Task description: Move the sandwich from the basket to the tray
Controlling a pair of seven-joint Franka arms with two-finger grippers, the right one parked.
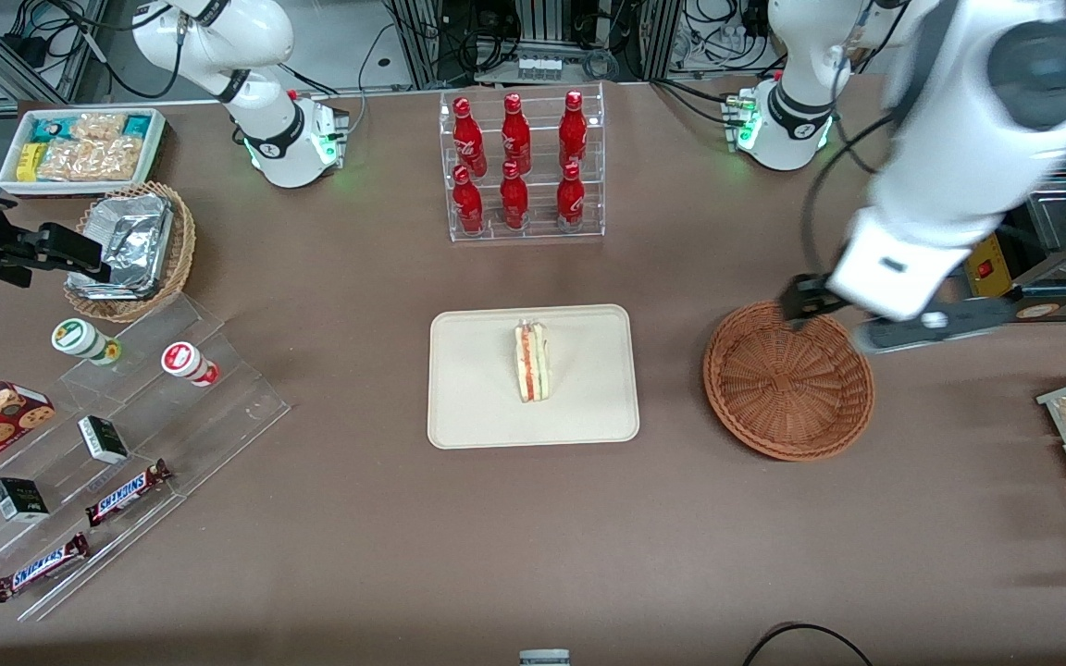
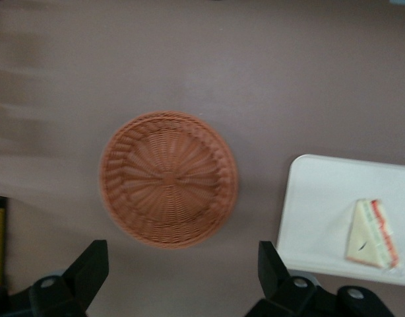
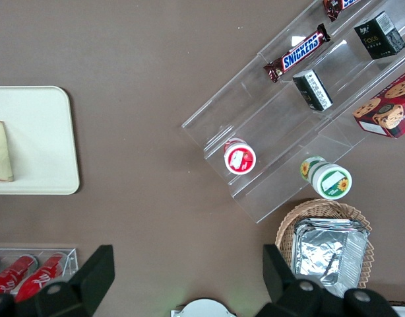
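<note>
Found sandwich [image 1: 532, 361] lying on tray [image 1: 459, 407] — basket [image 1: 787, 381] bare. Noted gripper [image 2: 181, 272] high above basket, fingers [image 2: 90, 264] spread wide, holding nothing. Judged placement already done — no need to pick up sandwich from tray.

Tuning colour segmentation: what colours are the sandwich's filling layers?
Orange-red and green between pale bread; the sandwich shows best in the front view, on the tray.

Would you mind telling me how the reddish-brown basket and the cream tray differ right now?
The basket is round, woven and reddish-brown; the tray is a flat, smooth, cream rectangle with rounded corners. The basket is empty, while the tray holds the sandwich. The open gripper hovers above the basket's rim, not the tray. Both rest directly on the brown table.
</note>
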